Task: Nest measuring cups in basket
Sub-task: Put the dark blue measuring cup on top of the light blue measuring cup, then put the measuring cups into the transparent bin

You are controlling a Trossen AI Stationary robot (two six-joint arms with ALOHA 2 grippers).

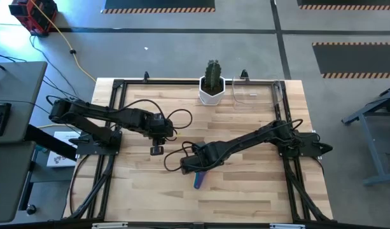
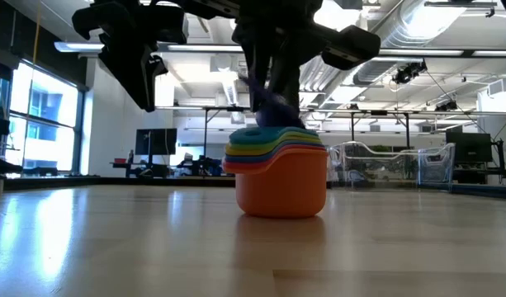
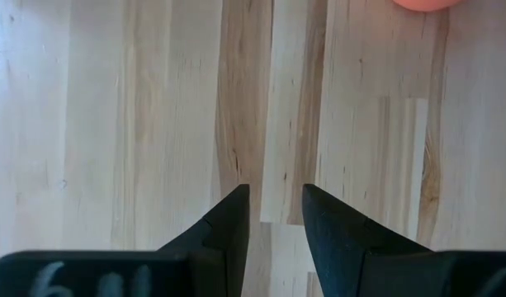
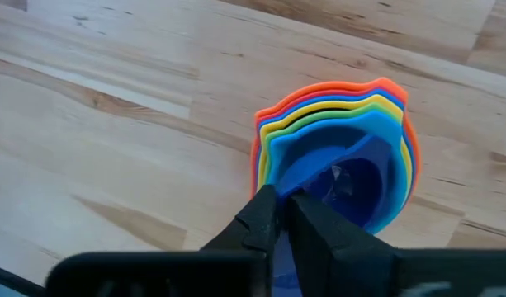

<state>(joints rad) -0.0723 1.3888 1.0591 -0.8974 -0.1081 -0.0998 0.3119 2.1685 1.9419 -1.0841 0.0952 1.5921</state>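
A nested stack of measuring cups [image 2: 281,177] stands on its orange bottom cup [image 2: 281,194] at the middle of the table, with coloured rims stepped one inside another [image 4: 335,115]. The innermost cup is purple [image 4: 352,177]. My right gripper [image 4: 279,213] stands directly over the stack, its fingers nearly together on that cup. To the stack's left my left gripper [image 3: 276,202] hangs open above bare wood, holding nothing. The clear basket [image 1: 255,92] sits at the far edge, right of a white cactus pot. My right gripper comes from above, pointing steeply down, and pinches the purple cup at its rim side [image 4: 279,252], where a purple strip shows between the two fingers. The cup's bowl [image 4: 356,181] sits inside the stack. A purple end [image 1: 200,181] sticks out toward the near edge.
The white pot with a cactus [image 1: 212,86] stands at the far edge next to the basket. A black frame [image 1: 118,86] runs along the table's sides. Bare wood lies between the stack and the basket and along the near edge.
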